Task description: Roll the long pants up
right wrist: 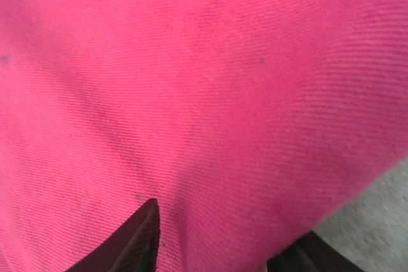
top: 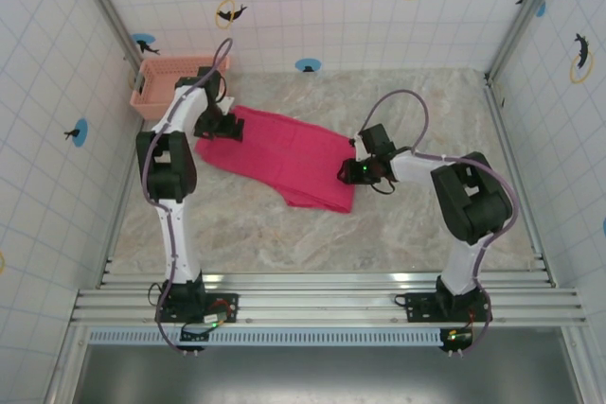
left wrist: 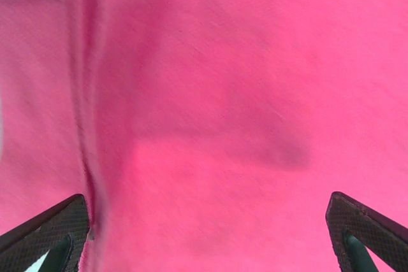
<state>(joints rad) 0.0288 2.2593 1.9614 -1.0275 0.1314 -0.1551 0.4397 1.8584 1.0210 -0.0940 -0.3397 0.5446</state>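
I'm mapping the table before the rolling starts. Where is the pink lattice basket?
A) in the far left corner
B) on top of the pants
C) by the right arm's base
A: the lattice basket sits in the far left corner, while the long pants lie spread further right.

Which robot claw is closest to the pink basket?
The left claw, over the end of the long pants beside the basket. The right claw is at their other end, farther away.
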